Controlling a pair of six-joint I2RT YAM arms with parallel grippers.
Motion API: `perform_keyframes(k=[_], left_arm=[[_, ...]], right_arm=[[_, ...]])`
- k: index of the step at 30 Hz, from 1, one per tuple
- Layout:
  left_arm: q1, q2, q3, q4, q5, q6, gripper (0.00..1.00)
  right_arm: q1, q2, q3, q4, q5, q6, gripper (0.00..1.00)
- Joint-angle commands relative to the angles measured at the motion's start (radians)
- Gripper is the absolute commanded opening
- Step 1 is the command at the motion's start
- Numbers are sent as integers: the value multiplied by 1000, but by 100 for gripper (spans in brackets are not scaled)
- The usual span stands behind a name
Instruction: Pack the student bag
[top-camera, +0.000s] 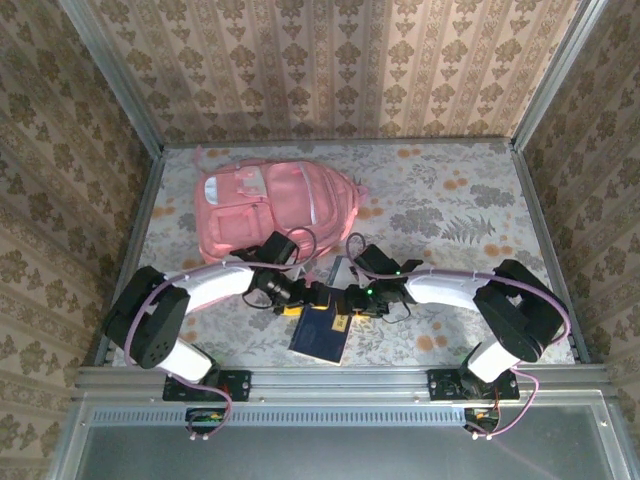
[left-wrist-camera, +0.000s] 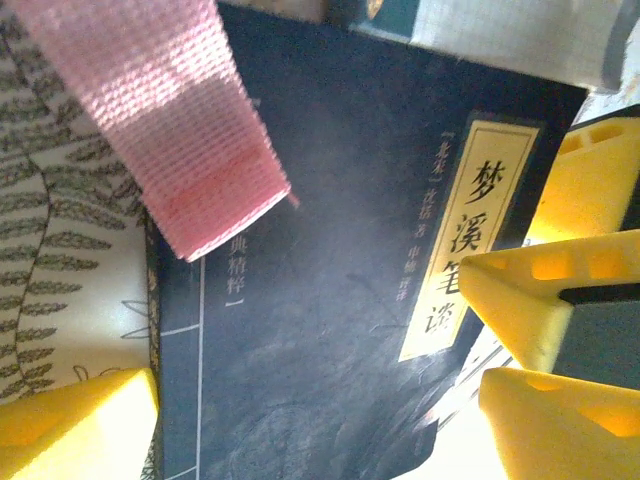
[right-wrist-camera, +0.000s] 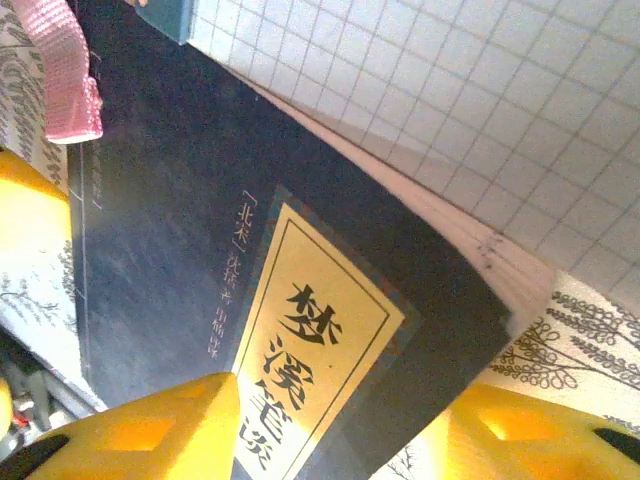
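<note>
Left pincer (left-wrist-camera: 320, 400) was spread wide open, its yellow fingers (left-wrist-camera: 80, 425) straddling the dark blue book (top-camera: 322, 330) from the book's left side. Right pincer (right-wrist-camera: 340, 400) came at the book's right corner, one finger on each side of it. Jaws were apart, but whether they were actually clamped on the cover I could not tell. A pink strap (left-wrist-camera: 170, 130) lay draped over the book's far corner. Just beyond the book, right against it, sat a gridded notebook (right-wrist-camera: 450, 110). Farther back and left of the book, the student bag (top-camera: 265, 205) lay flat on the flowered desk (top-camera: 450, 200), close behind the left pincer.
</note>
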Motion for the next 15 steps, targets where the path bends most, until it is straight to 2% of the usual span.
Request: perform_keyframes(k=[1,6,9,12,15], left_arm=[[-5,11,42,23,48,28,90],[-6,19,40,51,70,21,89],[-5,9,41,49,65,21,89],[0,4,46,15,41,31,89],[9,-41,39,-21,-12,38,88]], right_arm=[[-32,4,-18,155,-62,76,47],[-77,-17,-75,271,-148,167,31],[-78,-5,-78,277,-161,173,21],[-83,5,-78,277,-165,169,21],[-79,0,-52,177,-119,96,28]])
